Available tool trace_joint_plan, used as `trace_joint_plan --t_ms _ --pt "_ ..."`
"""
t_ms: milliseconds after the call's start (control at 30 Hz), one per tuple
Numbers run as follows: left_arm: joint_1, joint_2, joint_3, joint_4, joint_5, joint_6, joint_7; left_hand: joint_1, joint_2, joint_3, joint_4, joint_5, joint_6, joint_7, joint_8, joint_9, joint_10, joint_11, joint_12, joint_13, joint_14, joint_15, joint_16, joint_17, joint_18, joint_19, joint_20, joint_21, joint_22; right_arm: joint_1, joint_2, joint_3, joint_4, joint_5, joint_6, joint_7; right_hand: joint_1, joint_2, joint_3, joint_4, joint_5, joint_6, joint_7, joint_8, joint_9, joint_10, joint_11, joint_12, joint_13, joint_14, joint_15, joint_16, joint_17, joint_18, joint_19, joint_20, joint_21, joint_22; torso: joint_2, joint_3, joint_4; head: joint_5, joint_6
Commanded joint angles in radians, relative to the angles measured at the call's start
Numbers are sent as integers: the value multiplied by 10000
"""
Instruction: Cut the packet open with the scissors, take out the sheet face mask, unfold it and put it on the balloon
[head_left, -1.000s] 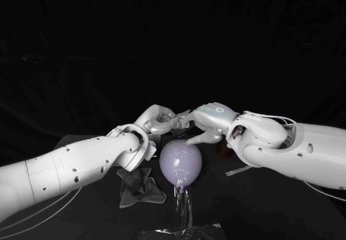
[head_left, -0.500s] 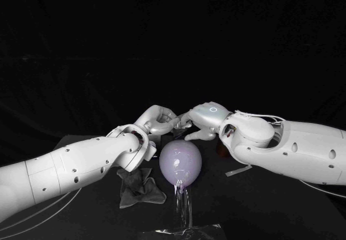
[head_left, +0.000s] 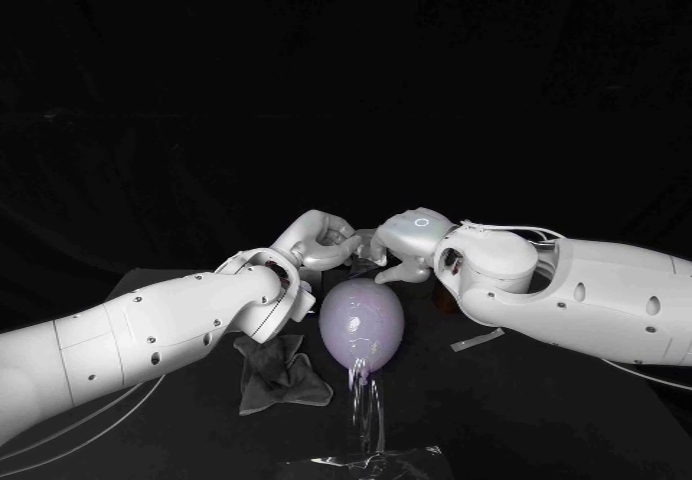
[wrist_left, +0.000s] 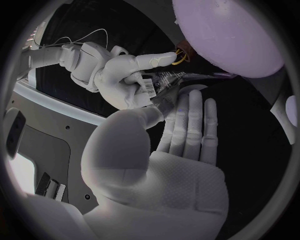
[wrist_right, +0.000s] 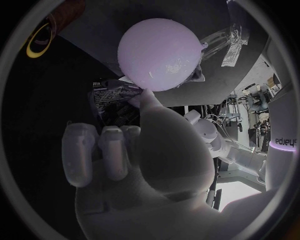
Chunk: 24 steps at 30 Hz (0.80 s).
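While packet (wrist_left: 164, 82) is held near balloon (head_left: 361, 325):
Right hand (wrist_left: 115, 70): pinches one end, steadying it.
Left hand (wrist_left: 169, 165): thumb presses packet onto flat fingers, probably to open it.

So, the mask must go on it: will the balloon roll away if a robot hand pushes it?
Probably light and quick to roll: the balloon is a smooth inflated oval lying on its side. The clear strip at its neck looks taped to the table, so it may pivot rather than escape.
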Motion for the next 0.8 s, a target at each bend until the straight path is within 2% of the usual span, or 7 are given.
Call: trace_joint_plan --t_ms 33,100,233,267,400,467,800 --pt "32 20 29 -5 -34 88 202 246 177 -37 -40 34 45 -3 34 221 12 -31 -22 -1 8 -74 -65 10 201 -39 62 -24 12 -13 -10 -18 -10 -264 744 -157 73 387 205 3 12 344 -46 99 -50 925 -28 -40 2427 1061 12 35 2627 -63 459 73 -34 2321 0 5 -2 -13 -2" --pt "32 25 29 -10 -34 86 203 246 177 -37 -40 34 45 -3 34 221 12 -31 -22 -1 8 -74 -65 10 201 -39 62 -24 12 -14 -14 -19 10 -337 648 -127 253 719 469 -21 9 513 -124 125 -106 932 -96 -18 2439 1061 -42 35 2627 -69 481 54 6 2334 4 3 -2 -17 4" --pt "32 30 29 -22 -34 82 203 246 177 -37 -40 34 45 -3 34 221 12 -31 -22 -1 8 -74 -65 10 201 -39 62 -24 12 -17 -46 -20 59 -436 331 -64 423 942 694 -50 10 632 -181 156 -137 937 -147 -3 2446 1061 -85 35 2627 -72 490 29 23 2339 7 3 3 -29 9" --pt "32 31 29 -28 -34 81 202 246 177 -37 -40 34 45 -3 34 221 12 -31 -22 -1 8 -74 -65 10 201 -39 62 -24 12 -18 -63 -20 84 -472 194 -34 671 1154 985 -131 30 723 -225 188 -159 954 -213 42 2468 1061 -138 35 2627 -85 526 -4 82 2358 7 3 3 -29 9" --pt "32 30 29 -58 -34 75 199 246 177 -37 -40 34 45 -3 34 221 12 -31 -22 -1 8 -74 -65 10 201 -39 62 -24 12 -21 -150 -20 194 -550 -446 109 841 1139 1320 -143 11 921 -300 282 -187 987 -252 128 2510 1061 -189 35 2627 -100 562 -66 142 2377 7 4 6 -33 14" --pt "32 30 29 -73 -35 71 198 246 177 -37 -40 34 45 -3 34 221 12 -31 -22 -1 8 -74 -65 10 201 -39 62 -24 12 -23 -198 -20 254 -561 -790 187 956 996 1607 -159 12 1045 -345 358 -211 1043 -302 282 2585 1061 -228 35 2627 -111 589 -108 187 2391 6 4 3 -41 11" --pt "33 41 29 -194 -46 54 196 256 177 -36 -34 34 33 0 39 237 12 -28 -33 -3 8 -72 -74 8 205 -41 70 -26 9 -24 -616 -17 639 185 -2082 639 1253 -387 2247 -585 6 1283 -474 699 -193 1053 -412 308 2597 1061 -325 35 2627 -100 560 -209 142 2375 1 4 -1 -43 26"
